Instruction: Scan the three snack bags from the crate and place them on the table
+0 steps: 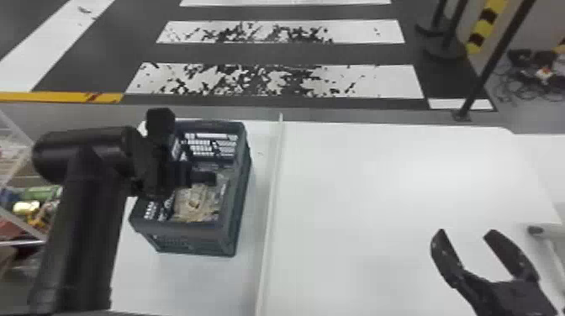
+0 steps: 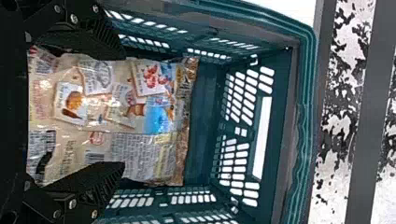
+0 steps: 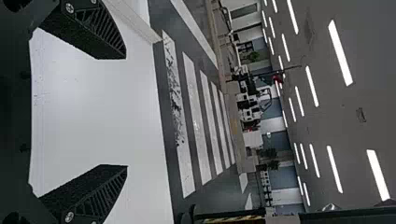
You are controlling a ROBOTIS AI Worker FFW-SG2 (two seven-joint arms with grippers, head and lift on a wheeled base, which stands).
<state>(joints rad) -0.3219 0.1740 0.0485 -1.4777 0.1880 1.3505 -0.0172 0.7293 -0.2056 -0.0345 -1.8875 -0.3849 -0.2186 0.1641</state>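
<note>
My left gripper (image 1: 185, 147) reaches over the crate (image 1: 229, 227) in the head view, one finger above the snack bag (image 1: 195, 206) inside. In the left wrist view the left gripper (image 2: 123, 112) is open, its fingers apart on either side of a beige snack bag (image 2: 98, 140) lying in the green crate (image 2: 299, 126). Whether they touch the bag I cannot tell. Over the white table at the right of the head view, my right gripper (image 1: 466, 233) stands open with nothing between its fingers; the right wrist view also shows the right gripper (image 3: 126, 112) open.
A raised white strip (image 1: 271, 201) runs along the table (image 1: 378, 189) just right of the crate. A pale object with a dark tip (image 1: 542, 229) lies at the right edge. Shelving with colourful items (image 1: 38, 201) stands left of the left arm.
</note>
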